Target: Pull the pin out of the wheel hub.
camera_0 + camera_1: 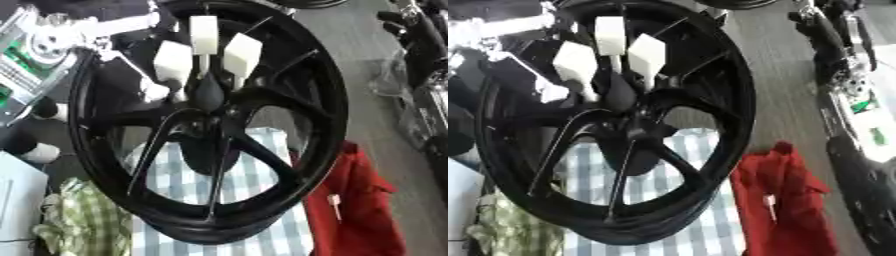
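A large black spoked wheel (324,100) stands tilted and fills most of both views. At its hub (210,125) a dark rounded pin (208,92) sticks out toward me. My left hand (204,32) reaches in from the upper left. Its fingers (242,52) are at the leftmost of three white blocks around the pin. The pin's lower end is lost against the black hub. My right arm (859,100) runs down the right edge, and its hand shows at the upper right.
A blue-and-white checked cloth (262,235) lies under the wheel. A red cloth (359,210) lies to its right and a green checked cloth (83,220) at the lower left beside a white box (17,200). Silver and green hardware (26,60) sits upper left.
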